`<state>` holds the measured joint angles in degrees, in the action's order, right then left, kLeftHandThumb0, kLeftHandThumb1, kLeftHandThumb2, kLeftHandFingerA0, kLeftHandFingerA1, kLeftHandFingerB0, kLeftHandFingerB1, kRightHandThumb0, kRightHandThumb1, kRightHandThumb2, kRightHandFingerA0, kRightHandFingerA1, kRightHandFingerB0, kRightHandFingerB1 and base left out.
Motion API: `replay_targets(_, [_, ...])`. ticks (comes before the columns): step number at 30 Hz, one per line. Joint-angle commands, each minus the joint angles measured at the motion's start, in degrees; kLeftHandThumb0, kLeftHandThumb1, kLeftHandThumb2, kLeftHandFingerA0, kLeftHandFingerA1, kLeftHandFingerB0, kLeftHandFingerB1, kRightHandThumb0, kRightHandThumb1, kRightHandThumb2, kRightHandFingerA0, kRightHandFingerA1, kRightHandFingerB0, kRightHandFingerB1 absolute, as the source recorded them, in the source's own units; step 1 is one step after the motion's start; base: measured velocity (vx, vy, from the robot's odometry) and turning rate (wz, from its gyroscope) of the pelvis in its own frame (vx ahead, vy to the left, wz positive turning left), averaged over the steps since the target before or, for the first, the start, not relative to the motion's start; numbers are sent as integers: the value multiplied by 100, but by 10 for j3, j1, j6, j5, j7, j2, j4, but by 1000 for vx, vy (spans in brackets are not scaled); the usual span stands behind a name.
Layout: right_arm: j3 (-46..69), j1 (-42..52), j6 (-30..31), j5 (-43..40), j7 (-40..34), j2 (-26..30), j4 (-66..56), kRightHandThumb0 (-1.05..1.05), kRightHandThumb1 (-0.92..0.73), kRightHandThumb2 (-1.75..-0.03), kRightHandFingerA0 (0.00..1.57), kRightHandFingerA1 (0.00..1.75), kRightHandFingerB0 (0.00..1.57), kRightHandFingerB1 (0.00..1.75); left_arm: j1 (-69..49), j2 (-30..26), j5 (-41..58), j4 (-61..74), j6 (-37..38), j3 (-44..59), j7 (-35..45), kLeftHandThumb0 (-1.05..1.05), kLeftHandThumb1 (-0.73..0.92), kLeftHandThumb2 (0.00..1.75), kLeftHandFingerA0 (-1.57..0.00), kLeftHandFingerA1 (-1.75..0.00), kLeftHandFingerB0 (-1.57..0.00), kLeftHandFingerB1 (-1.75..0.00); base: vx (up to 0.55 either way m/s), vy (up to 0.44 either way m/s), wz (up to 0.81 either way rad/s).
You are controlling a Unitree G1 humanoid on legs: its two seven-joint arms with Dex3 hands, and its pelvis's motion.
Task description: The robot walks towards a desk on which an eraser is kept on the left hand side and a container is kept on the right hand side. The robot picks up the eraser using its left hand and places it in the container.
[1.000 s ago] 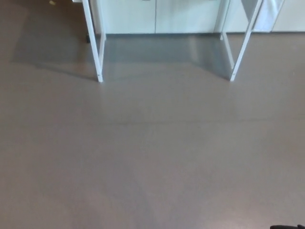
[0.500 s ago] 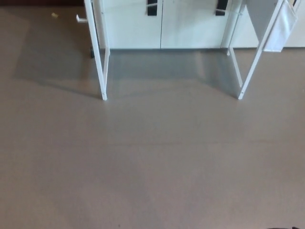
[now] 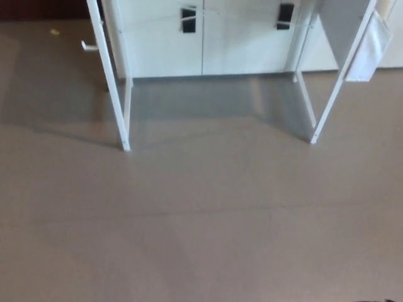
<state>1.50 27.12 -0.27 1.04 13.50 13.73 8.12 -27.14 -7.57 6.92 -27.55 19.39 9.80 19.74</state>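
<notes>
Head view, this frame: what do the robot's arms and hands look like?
Neither hand nor arm shows clearly, so their look cannot be told. Only a thin dark sliver sits at the bottom right edge, too small to identify. The view holds the grey floor, the desk's white legs and white cabinet doors behind.

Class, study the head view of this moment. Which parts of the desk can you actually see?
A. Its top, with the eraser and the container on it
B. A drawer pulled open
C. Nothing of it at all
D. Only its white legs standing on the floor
D: only the white desk legs show, standing on the grey floor; the desktop lies beyond the picture's top edge.
</notes>
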Motion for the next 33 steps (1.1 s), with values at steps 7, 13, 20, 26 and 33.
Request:
replay_targets(7, [2,-4,-21,1,3,4,11,-35,-48,-54,72,57,48,49,-2,-18,-16,-9,26,-5,-19,-42,50,69,-31,-40,-31,-40,234,134,3])
replay_targets(13, [-5,5,-15,14,-1,8,0,-33,-49,-54,71,54,47,48,0,-19,-16,-23,32,-6,-21,-42,50,70,-32,-40,-32,-40,215,-45,7])
replay_targets(20, [-7,22,-25,10,2,8,5,-31,-49,-54,71,55,48,48,-17,-19,-21,-19,38,-9,-24,-33,57,57,-38,-33,-33,-31,232,-104,15])
replay_targets(26, [0,35,-61,3,9,12,37,-32,-49,-54,70,55,47,48,-30,-27,-23,-30,44,-6,-22,-34,59,59,-34,-33,-29,-30,189,34,-13])
replay_targets(33, [23,39,-71,-9,2,5,63,-31,-50,-54,71,57,48,49,-29,-45,-26,-37,39,1,-26,-39,57,58,-34,-32,-31,-31,315,208,-10])
